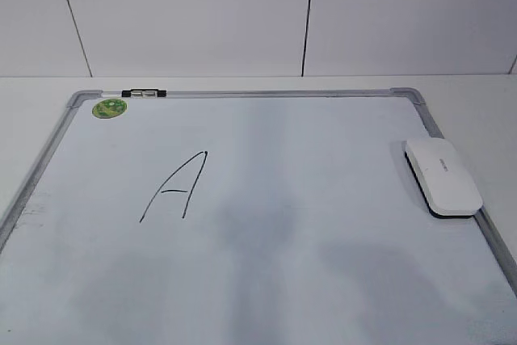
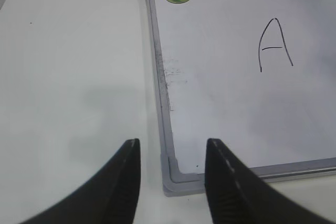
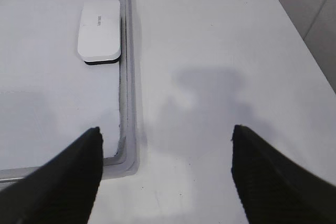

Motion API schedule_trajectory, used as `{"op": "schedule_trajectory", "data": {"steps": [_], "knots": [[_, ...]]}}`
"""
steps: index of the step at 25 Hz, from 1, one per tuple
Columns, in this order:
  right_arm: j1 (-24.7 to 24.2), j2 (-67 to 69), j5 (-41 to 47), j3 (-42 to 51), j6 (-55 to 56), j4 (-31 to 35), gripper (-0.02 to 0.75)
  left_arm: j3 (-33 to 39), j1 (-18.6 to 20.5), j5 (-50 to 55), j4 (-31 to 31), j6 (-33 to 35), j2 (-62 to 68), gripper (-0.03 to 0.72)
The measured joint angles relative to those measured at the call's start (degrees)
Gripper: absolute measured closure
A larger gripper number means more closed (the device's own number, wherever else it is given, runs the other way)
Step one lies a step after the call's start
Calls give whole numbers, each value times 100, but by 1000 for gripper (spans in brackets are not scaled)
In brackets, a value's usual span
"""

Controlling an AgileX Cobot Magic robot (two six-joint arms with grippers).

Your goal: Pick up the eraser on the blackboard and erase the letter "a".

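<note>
Right pincer [image 3: 165, 174]: two dark fingers spread wide, holding nothing, hovering above the bare white bench [image 3: 220, 51] just outside the near right corner of the board. Left pincer [image 2: 172, 182]: dark fingers parted, empty, poised over the board's near left corner. Eraser [image 3: 100, 32]: white rounded-rectangular plastic block with black felt underside and faint grey lettering, lying flat on the board, hard against its right frame rail, well ahead of the right pincer; untouched. Blackboard [image 1: 48, 147]: large white dry-erase panel in a silver metal frame with grey corner pieces, a round green sticker [image 1: 110, 107] and a small black-and-silver clip [image 1: 143, 93] on the far rail near the left far corner. Marking: one large angular capital "A" [image 1: 174, 187] in black marker, left of centre on the board, well apart from the eraser; no small lowercase "a" shows in any view, so the target cannot be confirmed. Hazards, as judged: a pincer finger may strike the frame rail beside the eraser and push or tip it; a grip across the smooth plastic may slip; a tilted felt face would smear, not clear; the wrong mark may be wiped.
</note>
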Motion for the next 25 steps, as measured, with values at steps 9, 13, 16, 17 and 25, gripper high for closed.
{"op": "schedule_trajectory", "data": {"steps": [9, 13, 16, 17, 25], "knots": [[0, 0, 0, 0, 0, 0, 163, 0, 0, 0, 0, 0, 0, 387], [0, 0, 0, 0, 0, 0, 163, 0, 0, 0, 0, 0, 0, 388], [0, 0, 0, 0, 0, 0, 163, 0, 0, 0, 0, 0, 0, 390], [0, 0, 0, 0, 0, 0, 163, 0, 0, 0, 0, 0, 0, 391], [0, 0, 0, 0, 0, 0, 163, 0, 0, 9, 0, 0, 0, 391]]}}
